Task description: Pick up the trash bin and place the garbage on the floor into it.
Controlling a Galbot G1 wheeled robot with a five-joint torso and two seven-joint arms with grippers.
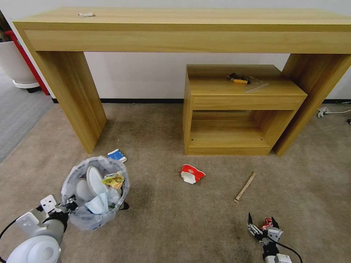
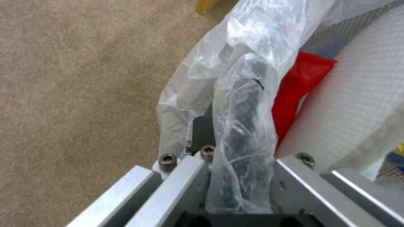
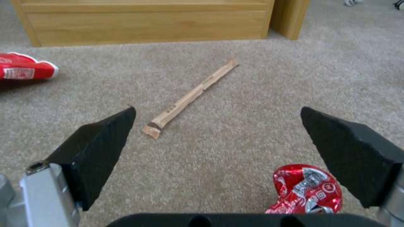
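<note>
The trash bin (image 1: 86,215), black with a crinkled plastic bag over its rim, is at the lower left over the beige floor (image 1: 164,219). My left gripper (image 1: 69,205) is shut on its near rim (image 2: 244,104). Inside are white slippers (image 1: 94,179), a blue mask (image 1: 98,204) and a red wrapper (image 2: 300,83). My right gripper (image 1: 262,223) stands open low over the carpet, with the crushed red can (image 3: 305,189) between its fingers (image 3: 101,148), close to one of them. A brown paper stick (image 1: 245,187) wrapper, a red-white cup (image 1: 192,173) and a blue-white carton (image 1: 117,155) lie on the floor.
A long wooden desk (image 1: 182,25) spans the back, with a low open cabinet (image 1: 234,109) under its right side. A white plant pot (image 1: 14,62) stands on grey carpet at the far left. White cables (image 1: 329,111) lie at the right wall.
</note>
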